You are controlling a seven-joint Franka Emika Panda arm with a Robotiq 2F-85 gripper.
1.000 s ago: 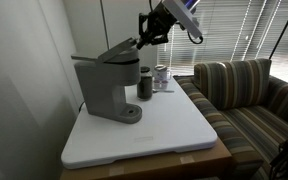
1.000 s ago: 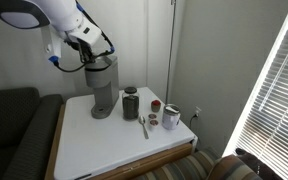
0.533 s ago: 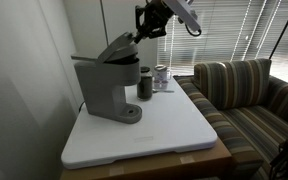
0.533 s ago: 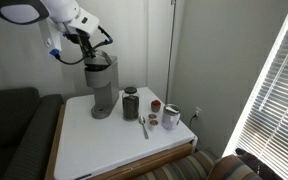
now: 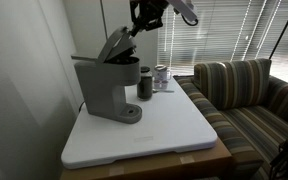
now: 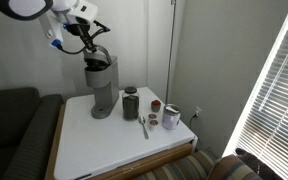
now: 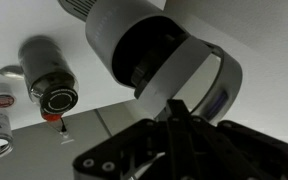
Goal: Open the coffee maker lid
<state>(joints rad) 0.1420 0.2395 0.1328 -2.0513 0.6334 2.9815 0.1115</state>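
The gray coffee maker (image 5: 104, 88) stands at the back of the white table in both exterior views (image 6: 102, 90). Its lid (image 5: 116, 45) is tilted steeply up from the head, with the dark pod chamber (image 7: 149, 55) exposed below. My gripper (image 5: 136, 28) is above the machine, its tips against the raised front edge of the lid (image 7: 189, 75). In the wrist view the fingers (image 7: 174, 108) are pressed together with nothing between them. In an exterior view the gripper (image 6: 84, 42) hangs just over the lid (image 6: 96, 60).
A dark glass jar stands right next to the machine, also in the wrist view (image 7: 52, 75). Lidded jars (image 6: 171, 117) and a spoon (image 6: 144, 125) lie beyond it. A striped couch (image 5: 244, 95) borders the white table (image 5: 164, 135). A wall is behind the machine.
My gripper has risen over the machine. The lid has swung from slightly raised to steeply open.
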